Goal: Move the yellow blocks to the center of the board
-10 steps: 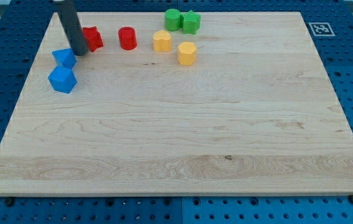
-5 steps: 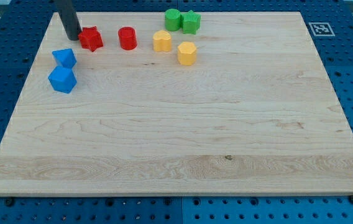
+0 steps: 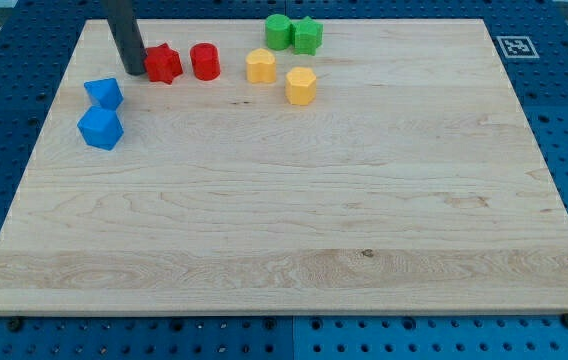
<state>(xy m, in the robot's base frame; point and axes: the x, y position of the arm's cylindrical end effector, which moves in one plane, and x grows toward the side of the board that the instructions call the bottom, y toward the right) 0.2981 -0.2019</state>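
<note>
Blocks sit along the upper edge of a pale, fine-grained wooden bench [image 3: 284, 230] bordered by blue perforated panel. From the view's left: a small blue faceted plastic block [image 3: 104, 93] with a larger blue cube-like plastic block [image 3: 100, 129] just below it; then my tip [image 3: 134, 72], the end of a smooth dark rod, touching or just beside the left side of a red star-shaped plastic block [image 3: 164, 63]. A red plastic cylinder [image 3: 205, 61] stands just right of the star.

No pincer exists on this arm, so no spread or pressed state can be told.

Next come the task's things: a yellow rounded plastic block [image 3: 260, 66] and, just right and slightly lower, a yellow hexagonal plastic block [image 3: 301, 86], both well above the bench's centre. Farther right, near the top edge, a green plastic cylinder [image 3: 278, 31] touches a green star-like plastic block [image 3: 307, 35].

To do this step well, I judge my tip should leave the red star, pass above the yellow pair, and push each squarely downward toward centre; the rounded faces may slip off a glancing contact.
</note>
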